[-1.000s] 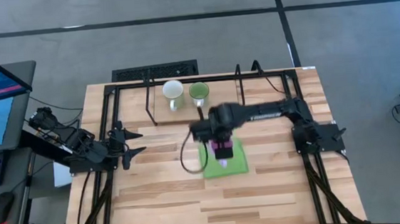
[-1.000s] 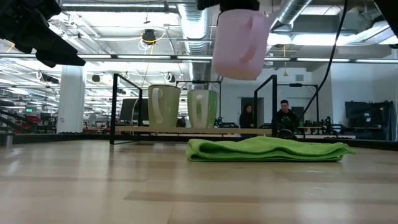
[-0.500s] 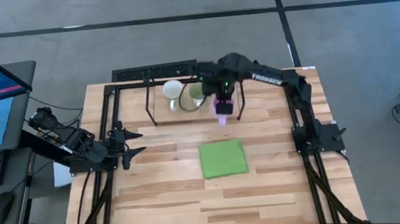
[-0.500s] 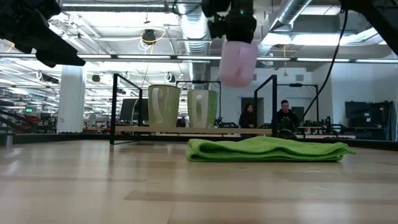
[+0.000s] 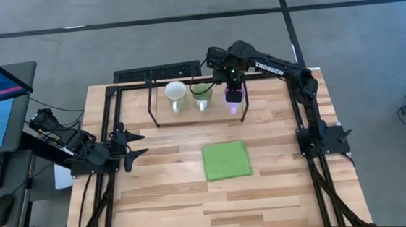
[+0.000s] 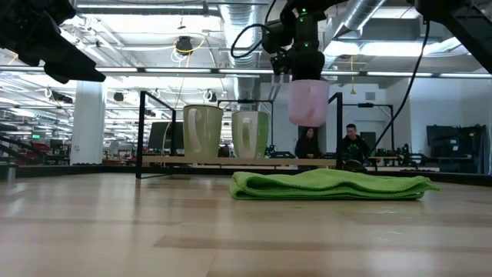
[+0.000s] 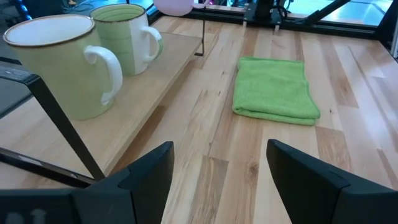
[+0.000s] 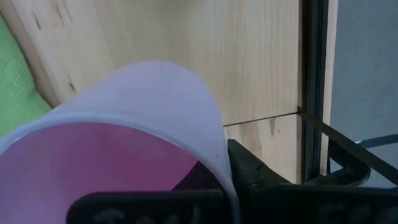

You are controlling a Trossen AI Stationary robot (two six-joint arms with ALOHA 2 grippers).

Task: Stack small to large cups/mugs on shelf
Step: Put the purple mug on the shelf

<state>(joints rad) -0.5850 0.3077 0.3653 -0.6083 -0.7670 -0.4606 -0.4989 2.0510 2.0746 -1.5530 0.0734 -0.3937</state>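
A light-green mug with a white inside (image 5: 176, 94) and a green mug (image 5: 201, 93) stand on their bases side by side on the shelf (image 5: 161, 115), a light-wood board at the table's far side. Right of the green mug, a pink mug (image 6: 308, 102) hangs above the shelf, with my right gripper (image 6: 304, 65) shut on it. In the right wrist view I look into the pink mug's open top (image 8: 93, 162). At the table's left edge my left gripper (image 5: 136, 144) stands open, nothing between its fingers (image 7: 149, 180). My right gripper holds the pink mug by its rim wall (image 8: 217, 158), one finger inside the mug and one finger (image 8: 261, 180) outside. The fingers come from above, pointing down. The mug hangs upright below them, mouth up, clear of the shelf board (image 6: 307, 162).
A folded green cloth (image 5: 226, 160) lies flat on the table's middle, near of the shelf. Thin black wire uprights (image 6: 338, 123) frame the shelf beside the hanging mug. Bare wood lies near and left of the cloth. People (image 6: 354, 142) sit in the room behind.
My right gripper has carried the pink mug from above the green cloth toward the table's far edge and slightly right, to above the shelf's right part, staying at about the same height. The wrist has rolled, so the mug has turned slightly; it stays upright and lifted clear.
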